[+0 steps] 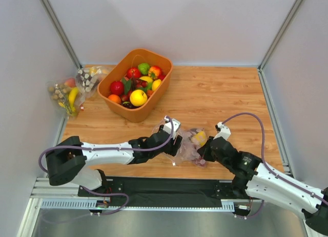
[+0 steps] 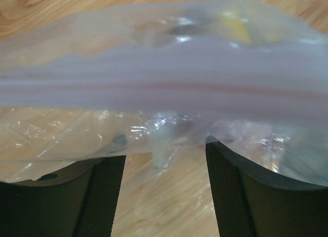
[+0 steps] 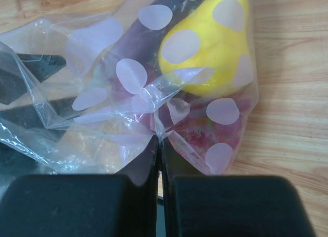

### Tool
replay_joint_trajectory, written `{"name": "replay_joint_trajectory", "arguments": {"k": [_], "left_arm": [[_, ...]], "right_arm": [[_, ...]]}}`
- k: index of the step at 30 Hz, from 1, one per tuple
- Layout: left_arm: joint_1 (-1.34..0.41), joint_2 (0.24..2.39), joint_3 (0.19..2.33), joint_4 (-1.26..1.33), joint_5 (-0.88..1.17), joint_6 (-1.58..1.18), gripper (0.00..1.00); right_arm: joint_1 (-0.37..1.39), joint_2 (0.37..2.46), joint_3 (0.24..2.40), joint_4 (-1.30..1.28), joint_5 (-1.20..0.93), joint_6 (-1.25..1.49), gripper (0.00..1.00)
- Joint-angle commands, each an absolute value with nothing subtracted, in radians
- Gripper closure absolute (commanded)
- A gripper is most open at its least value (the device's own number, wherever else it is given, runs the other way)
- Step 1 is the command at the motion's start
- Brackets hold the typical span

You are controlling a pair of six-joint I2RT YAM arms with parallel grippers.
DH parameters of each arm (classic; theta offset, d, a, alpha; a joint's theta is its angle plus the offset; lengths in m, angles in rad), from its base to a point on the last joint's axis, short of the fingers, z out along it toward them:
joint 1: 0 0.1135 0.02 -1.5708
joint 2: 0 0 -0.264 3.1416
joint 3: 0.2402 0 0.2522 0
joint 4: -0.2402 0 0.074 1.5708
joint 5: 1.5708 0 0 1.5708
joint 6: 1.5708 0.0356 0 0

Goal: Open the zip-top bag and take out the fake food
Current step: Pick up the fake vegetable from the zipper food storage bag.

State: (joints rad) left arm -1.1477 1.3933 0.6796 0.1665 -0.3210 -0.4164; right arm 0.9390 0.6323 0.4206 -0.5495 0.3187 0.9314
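Desk [image 1: 220,93] survey, top view. One orange tub [image 1: 134,114] stands at the back left, well apart from both arms. It is heaped with plastic fruit; I count about eight pieces, and the pile hides the rest. Two other clear bags lie at the far-left edge by the wall. One shows a banana [image 1: 73,96], the other [image 1: 89,76] shows small nut-like pieces.

One zip-top bag [image 1: 190,142] lies on the desk near the front edge, between the two sets of jaws. The left jaws are at its left side and the right jaws at its right.

Left wrist view: the bag's film fills the frame and blocks most of the desk behind it. The zip strip [image 2: 164,88] runs straight across, just beyond the two fingers [image 2: 102,196]. The left jaws stand wide apart. Loose film is draped over their tips and a fold hangs in the gap; nothing is clamped.

Right wrist view: the right jaws are closed, and a crease of the bag's film is pinched between the two fingers [image 3: 102,206]. The film carries pale round dots.

The fake food is inside the bag, just beyond the right jaws. I make out three pieces:
- one yellow fruit [image 3: 210,47]
- one long purple piece [image 3: 138,42] beside it
- one reddish-pink piece [image 3: 205,134] beneath, nearest the pinch; its shape is unclear through the wrinkles
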Motion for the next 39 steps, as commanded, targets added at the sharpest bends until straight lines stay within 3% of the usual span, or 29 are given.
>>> {"name": "replay_joint_trajectory", "arguments": {"k": [1, 4, 7, 8, 11, 16, 19, 24, 27, 30, 31, 34, 39], "left_arm": [[-1.138, 1.434, 0.739, 0.163, -0.420, -0.414, 0.31], [-1.126, 1.446, 0.735, 0.182, -0.451, -0.448, 0.32], [-1.118, 1.459, 0.733, 0.199, -0.466, -0.474, 0.32], [-1.117, 1.463, 0.733, 0.204, -0.463, -0.482, 0.32], [-1.115, 1.482, 0.738, 0.221, -0.439, -0.491, 0.32], [-1.115, 1.493, 0.749, 0.233, -0.402, -0.512, 0.32], [-1.115, 1.485, 0.750, 0.242, -0.391, -0.523, 0.32], [-1.115, 1.462, 0.759, 0.253, -0.388, -0.531, 0.32], [-1.114, 1.482, 0.782, 0.252, -0.376, -0.525, 0.27], [-1.112, 1.537, 0.817, 0.245, -0.368, -0.511, 0.16], [-1.111, 1.551, 0.825, 0.245, -0.364, -0.505, 0.15], [-1.111, 1.606, 0.856, 0.245, -0.356, -0.496, 0.12], [-1.109, 1.689, 0.922, 0.215, -0.336, -0.474, 0.11]], "right_arm": [[0.937, 0.595, 0.425, -0.580, 0.307, 0.945, 1.00], [0.939, 0.569, 0.437, -0.620, 0.324, 0.945, 0.99], [0.937, 0.554, 0.440, -0.649, 0.351, 0.945, 0.91], [0.937, 0.552, 0.446, -0.666, 0.363, 0.948, 0.81], [0.936, 0.551, 0.472, -0.680, 0.417, 0.940, 0.67], [0.916, 0.592, 0.551, -0.693, 0.483, 0.908, 0.61], [0.873, 0.635, 0.566, -0.657, 0.471, 0.884, 0.48], [0.789, 0.727, 0.496, -0.562, 0.387, 0.861, 0.43], [0.785, 0.781, 0.456, -0.511, 0.348, 0.867, 0.44], [0.785, 0.814, 0.410, -0.469, 0.318, 0.877, 0.67], [0.785, 0.819, 0.399, -0.459, 0.314, 0.877, 0.79], [0.785, 0.822, 0.394, -0.468, 0.314, 0.874, 0.92], [0.785, 0.808, 0.406, -0.495, 0.325, 0.858, 0.98]]}}
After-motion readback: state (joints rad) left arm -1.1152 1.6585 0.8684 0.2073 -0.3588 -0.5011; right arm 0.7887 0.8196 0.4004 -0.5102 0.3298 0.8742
